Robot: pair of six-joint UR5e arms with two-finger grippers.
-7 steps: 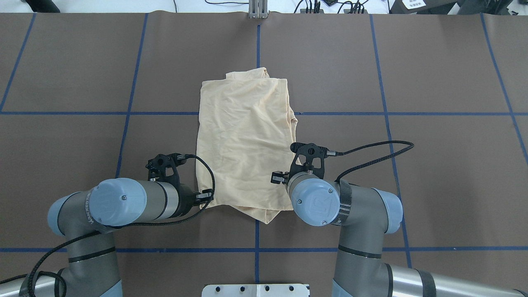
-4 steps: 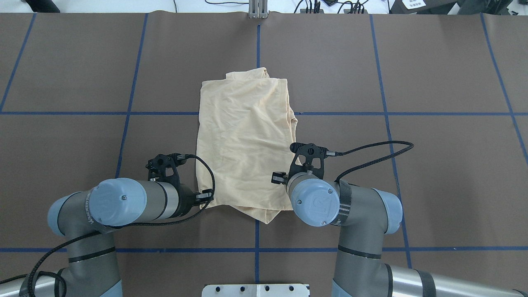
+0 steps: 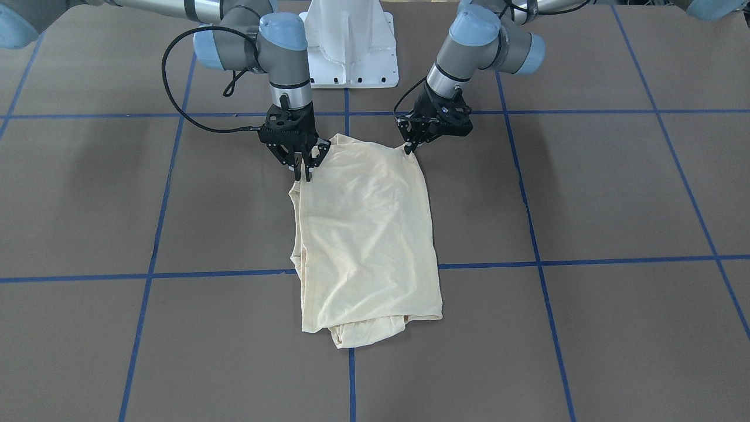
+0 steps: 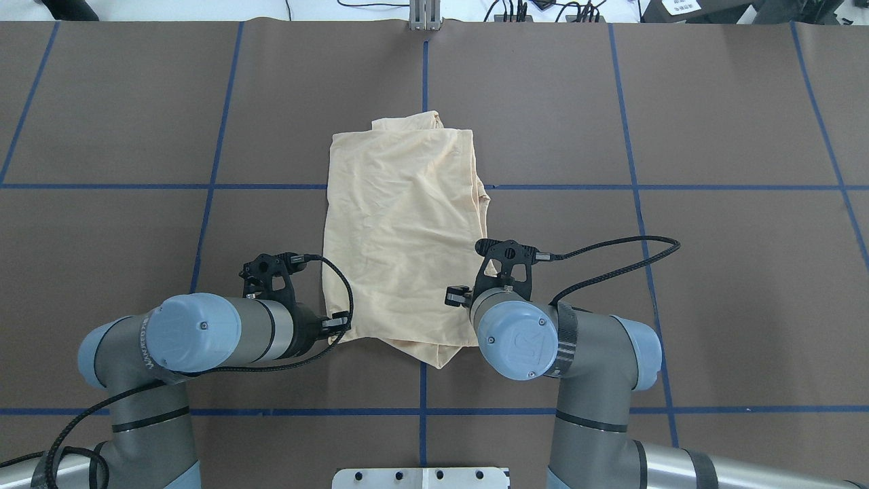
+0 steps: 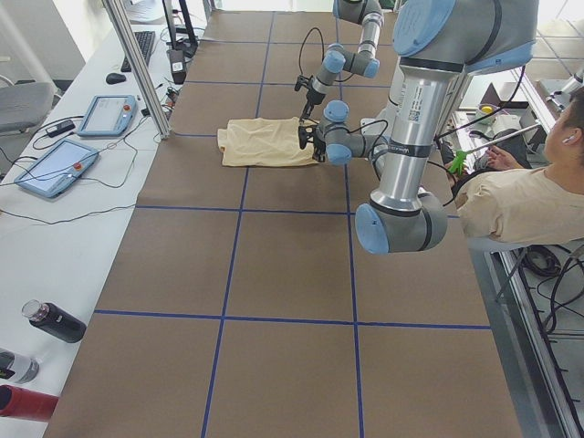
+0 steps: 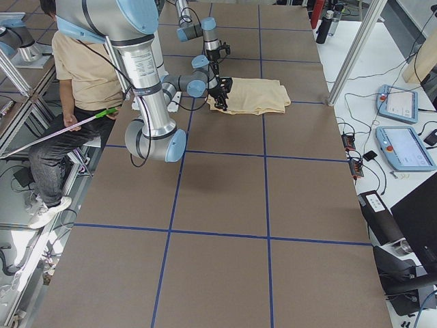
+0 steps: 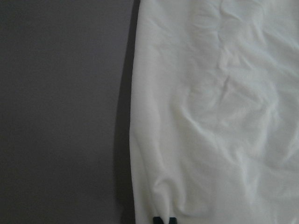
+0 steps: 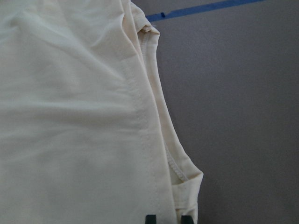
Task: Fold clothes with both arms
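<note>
The pale yellow shirt (image 3: 366, 234) lies folded into a long strip on the brown table (image 3: 586, 193), plain side up. Its print is hidden. My left gripper (image 3: 408, 147) is shut on the near corner of the shirt (image 4: 400, 231). In the left wrist view its tips (image 7: 164, 220) pinch the cloth (image 7: 210, 116). My right gripper (image 3: 303, 174) is part open at the opposite near edge. The right wrist view shows a hemmed corner (image 8: 187, 182) between its fingertips (image 8: 150, 218). Overhead, the right wrist (image 4: 516, 339) hides that gripper.
Blue tape lines (image 4: 423, 81) divide the table into squares. The white pedestal base (image 3: 351, 47) stands between the arms. A seated person (image 5: 529, 201) is behind the robot. Tablets (image 5: 55, 169) and bottles (image 5: 55, 321) sit on the side bench beyond the table's far edge.
The right wrist has shifted slightly toward the robot's base. The left arm and the shirt look unchanged.
</note>
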